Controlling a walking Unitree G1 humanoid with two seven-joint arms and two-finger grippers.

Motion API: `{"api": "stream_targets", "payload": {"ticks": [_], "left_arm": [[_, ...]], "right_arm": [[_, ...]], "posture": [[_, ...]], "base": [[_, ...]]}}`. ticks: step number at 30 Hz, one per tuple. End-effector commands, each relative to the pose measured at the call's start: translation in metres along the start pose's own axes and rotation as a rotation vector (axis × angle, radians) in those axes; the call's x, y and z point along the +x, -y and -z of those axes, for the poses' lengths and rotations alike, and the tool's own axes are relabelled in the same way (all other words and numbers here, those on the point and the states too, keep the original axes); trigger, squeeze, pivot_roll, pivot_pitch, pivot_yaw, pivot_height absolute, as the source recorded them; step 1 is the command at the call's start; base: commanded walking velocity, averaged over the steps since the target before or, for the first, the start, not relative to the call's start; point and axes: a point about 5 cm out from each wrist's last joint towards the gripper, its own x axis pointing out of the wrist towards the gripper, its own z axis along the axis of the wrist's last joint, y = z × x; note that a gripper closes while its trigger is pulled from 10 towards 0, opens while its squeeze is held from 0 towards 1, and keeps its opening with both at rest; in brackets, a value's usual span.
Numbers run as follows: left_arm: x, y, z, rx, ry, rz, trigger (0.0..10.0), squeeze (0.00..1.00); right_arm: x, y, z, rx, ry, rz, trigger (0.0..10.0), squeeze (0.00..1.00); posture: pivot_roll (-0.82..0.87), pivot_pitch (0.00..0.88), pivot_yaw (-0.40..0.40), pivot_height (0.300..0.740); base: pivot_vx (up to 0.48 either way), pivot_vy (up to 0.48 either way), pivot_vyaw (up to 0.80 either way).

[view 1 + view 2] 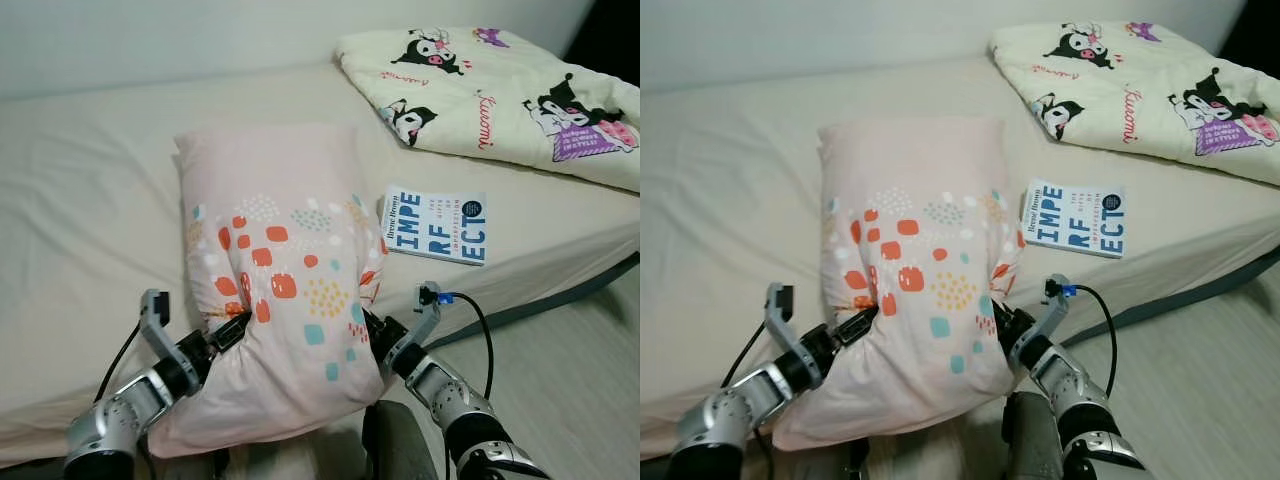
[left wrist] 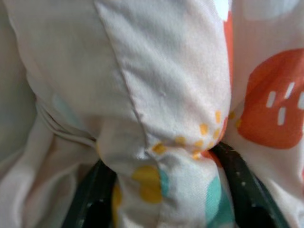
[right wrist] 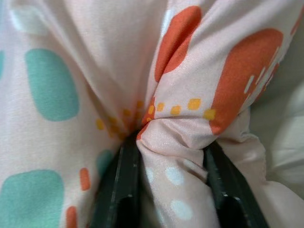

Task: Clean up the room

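The soft, light pillow (image 1: pixel 280 270) is being pinched at both near edges, fabric bunched in the closed left gripper (image 1: pixel 228 333) and right gripper (image 1: pixel 375 330).

Pillow (image 1: pixel 280 250) — pale pink, orange, teal, yellow spots. Book (image 1: pixel 436 225), 3 o'clock — white, blue lettering. Quilt (image 1: pixel 500 90) — cream, cartoon print.

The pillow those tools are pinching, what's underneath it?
The pink pillow, pinched by the left tool and right tool, lies on the cream bed. Anything directly beneath is covered.
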Motion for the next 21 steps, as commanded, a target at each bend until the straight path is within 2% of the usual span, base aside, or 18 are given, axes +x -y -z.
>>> {"api": "stream_targets", "payload": {"ticks": [1, 7, 13, 16, 18, 21], "left_arm": [[0.019, 0.014, 0.024, -0.008, -0.101, 0.038, 0.0, 0.0], [0.027, 0.026, 0.018, 0.062, -0.091, 0.089, 0.0, 0.0], [0.027, 0.03, 0.018, 0.084, -0.085, 0.098, 0.0, 0.0], [0.025, 0.034, 0.019, 0.11, -0.078, 0.103, 0.0, 0.0], [0.025, 0.04, 0.019, 0.139, -0.057, 0.115, 0.0, 0.0], [0.025, 0.044, 0.016, 0.169, -0.037, 0.116, 0.0, 0.0]], "right_arm": [[0.009, -0.014, 0.024, 0.024, -0.102, -0.09, 0.0, 0.0], [0.013, -0.02, 0.02, 0.008, -0.095, -0.123, 0.0, 0.0], [0.014, -0.021, 0.016, -0.011, -0.074, -0.12, 0.0, 0.0], [0.016, -0.024, 0.011, -0.057, -0.06, -0.127, 0.0, 0.0], [0.019, -0.032, 0.004, -0.118, -0.041, -0.152, 0.0, 0.0], [0.019, -0.039, -0.002, -0.144, -0.024, -0.177, 0.0, 0.0]], "posture": [[0.04, 0.17, -0.063, 0.573], [0.04, 0.128, -0.066, 0.573], [0.04, 0.092, -0.07, 0.573], [0.03, 0.067, -0.071, 0.573], [0.02, 0.036, -0.078, 0.573], [0.02, 0.018, -0.085, 0.573]], "base": [[0.0, 0.0, 0.0], [0.0, 0.0, 0.0], [0.0, 0.0, 0.0], [0.0, 0.0, 0.0], [0.0, 0.0, 0.0], [0.0, 0.0, 0.0]]}}
